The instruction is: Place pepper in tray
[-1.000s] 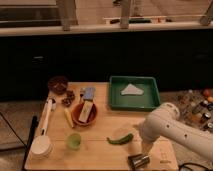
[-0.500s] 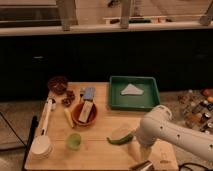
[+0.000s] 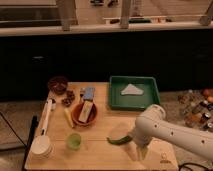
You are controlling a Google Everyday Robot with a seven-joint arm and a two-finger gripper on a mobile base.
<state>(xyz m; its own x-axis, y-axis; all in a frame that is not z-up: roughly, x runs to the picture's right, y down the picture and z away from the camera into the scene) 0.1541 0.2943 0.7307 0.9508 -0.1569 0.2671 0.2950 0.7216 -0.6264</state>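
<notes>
The green chili pepper [image 3: 118,140] lies on the wooden table [image 3: 100,155], in front of the tray and right of the light-green cup. Its right end runs under my white arm. The dark green tray [image 3: 150,100] stands at the back right of the table with a white piece [image 3: 131,90] in it. My gripper [image 3: 139,150] hangs from the arm's wrist just right of the pepper's right end, low over the table.
An orange bowl [image 3: 76,117] holding a box stands left of centre, with a pale yellow item [image 3: 68,117] beside it. A light-green cup [image 3: 74,141], a white long-handled tool [image 3: 42,145], a dark bowl [image 3: 58,84] and bottles [image 3: 196,107] off the right edge surround them.
My arm has swung left and down, bringing the gripper from the table's front right to the pepper's right end. The pepper has hardly moved.
</notes>
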